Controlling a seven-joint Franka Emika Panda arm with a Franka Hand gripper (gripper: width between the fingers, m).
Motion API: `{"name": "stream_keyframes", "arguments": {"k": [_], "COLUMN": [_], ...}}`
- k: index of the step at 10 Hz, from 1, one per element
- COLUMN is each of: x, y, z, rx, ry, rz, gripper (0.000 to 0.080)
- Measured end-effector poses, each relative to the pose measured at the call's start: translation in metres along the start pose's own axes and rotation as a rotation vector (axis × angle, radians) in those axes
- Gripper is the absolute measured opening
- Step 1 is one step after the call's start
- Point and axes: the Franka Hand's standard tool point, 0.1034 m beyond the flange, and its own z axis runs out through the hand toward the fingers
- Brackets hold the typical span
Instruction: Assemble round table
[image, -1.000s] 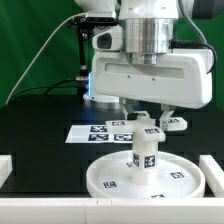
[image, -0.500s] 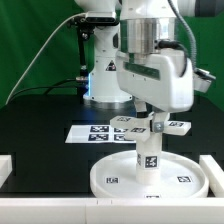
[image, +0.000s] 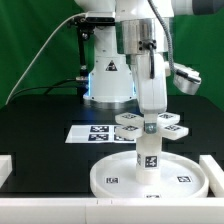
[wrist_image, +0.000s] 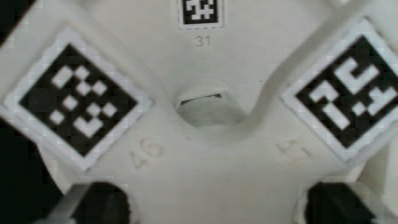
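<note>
So right in the middle of the exterior view the arm hangs straight down over the black tabletop (image: 40, 115), with its pincer (image: 148, 123) pinching the cross piece (image: 150, 124) at its center. The cross sits level, its tagged arms sticking out to both sides of the pincer, right on top of the short post (image: 147, 153). I can't tell whether it's fully seated on the post or just resting there.

The post stands upright in the center of the big round disc (image: 110, 172), which lies flat near the bottom of the frame, tags on its face. Behind the disc, toward the middle left of the frame, the marker board (image: 88, 131) lies flat on the tabletop, partly hidden by the cross.

The wrist view is basically all cross piece (wrist_image: 199, 150), with the disc behind it: white plastic filling the frame, a tag on either side, another one on the disc at the top edge, and a bit of the post's side in the center. The dark fingertips (wrist_image: 93, 203) show at the bottom corners, either side of the piece.
</note>
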Motion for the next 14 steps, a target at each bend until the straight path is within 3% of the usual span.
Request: {"name": "stream_keyframes", "arguments": {"k": [1,2,4,5,7,12,13,14], "x": [0.0,-0.005,-0.008,-0.006,-0.011,-0.014,-0.012,-0.007], "y": [0.0,-0.003,-0.008,-0.011,-0.015,-0.013,-0.013,-0.013], "z": [-0.001,-0.008,-0.026,-0.028,-0.029,-0.026,-0.026,-0.025], "rx": [0.001,0.009,0.056,0.082,0.106,0.103,0.093,0.065], "ry": [0.0,-0.008,-0.021,-0.008,0.015,0.038,0.046,0.034], "rz": [-0.006,-0.041,-0.19,-0.23,-0.495,-0.896,-1.038,-1.241], "gripper": [0.0594,0.0632,0.0646,0.0646,0.0649,0.0649,0.0649,0.0649]}}
